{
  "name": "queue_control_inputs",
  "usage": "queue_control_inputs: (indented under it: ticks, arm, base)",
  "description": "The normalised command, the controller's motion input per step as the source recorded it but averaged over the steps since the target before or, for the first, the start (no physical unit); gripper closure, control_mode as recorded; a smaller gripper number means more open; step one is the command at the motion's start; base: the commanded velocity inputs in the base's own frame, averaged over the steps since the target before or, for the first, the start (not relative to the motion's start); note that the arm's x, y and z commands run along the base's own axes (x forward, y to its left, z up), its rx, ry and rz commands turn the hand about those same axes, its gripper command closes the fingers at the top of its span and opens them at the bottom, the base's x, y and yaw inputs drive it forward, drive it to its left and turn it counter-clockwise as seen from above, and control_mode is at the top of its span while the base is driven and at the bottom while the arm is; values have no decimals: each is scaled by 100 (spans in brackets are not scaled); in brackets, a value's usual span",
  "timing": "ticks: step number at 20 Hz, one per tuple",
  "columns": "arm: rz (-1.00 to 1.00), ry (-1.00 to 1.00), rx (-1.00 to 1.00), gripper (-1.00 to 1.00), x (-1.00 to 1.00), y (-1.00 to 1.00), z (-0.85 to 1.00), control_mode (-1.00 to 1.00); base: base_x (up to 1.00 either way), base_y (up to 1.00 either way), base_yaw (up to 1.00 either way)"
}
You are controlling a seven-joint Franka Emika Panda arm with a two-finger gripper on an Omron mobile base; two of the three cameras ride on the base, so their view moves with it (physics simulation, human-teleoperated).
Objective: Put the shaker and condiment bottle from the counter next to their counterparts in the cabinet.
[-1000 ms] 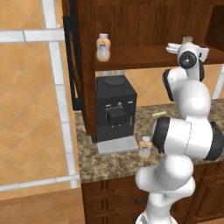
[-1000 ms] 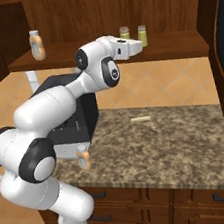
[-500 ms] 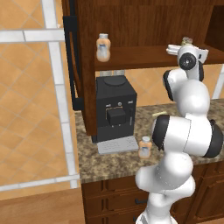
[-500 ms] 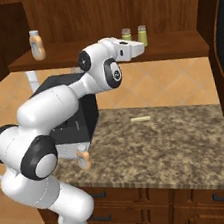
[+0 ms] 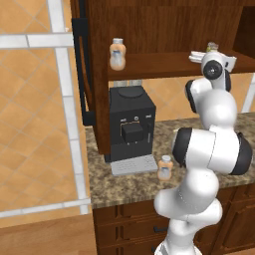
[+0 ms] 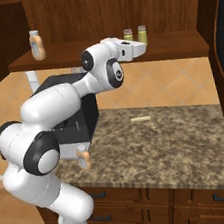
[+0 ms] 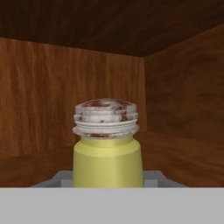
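The yellow-green shaker (image 7: 107, 155) with its grey cap fills the middle of the hand view, and my gripper (image 7: 107, 178) is shut on its lower body. In the right base view the held shaker (image 6: 142, 34) stands at shelf height inside the cabinet (image 6: 176, 49), just left of its twin (image 6: 128, 33), with my gripper (image 6: 142, 44) reaching in from the left. The peach-orange condiment bottle (image 5: 165, 168) (image 6: 83, 156) stands upright on the counter (image 6: 180, 150) in front of the coffee machine. Its matching bottle (image 5: 117, 54) (image 6: 36, 45) stands at the left end of the shelf.
A black coffee machine (image 5: 130, 124) (image 6: 67, 118) sits on the counter under the shelf. The cabinet door (image 5: 82, 69) with a black handle hangs open at the left, and another door (image 6: 221, 48) at the right. A small pale stick (image 6: 140, 119) lies mid-counter.
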Motion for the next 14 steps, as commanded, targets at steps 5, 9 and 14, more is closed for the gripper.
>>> queue_control_inputs:
  ticks: [5,9,14]
  arm:
    - [0,0,0,100,14,-4,-4,-100]
    - [0,0,0,100,12,-6,-2,-100]
    - [0,0,0,100,11,-6,-3,-100]
  base:
    - [0,0,0]
    - [0,0,0]
    - [0,0,0]
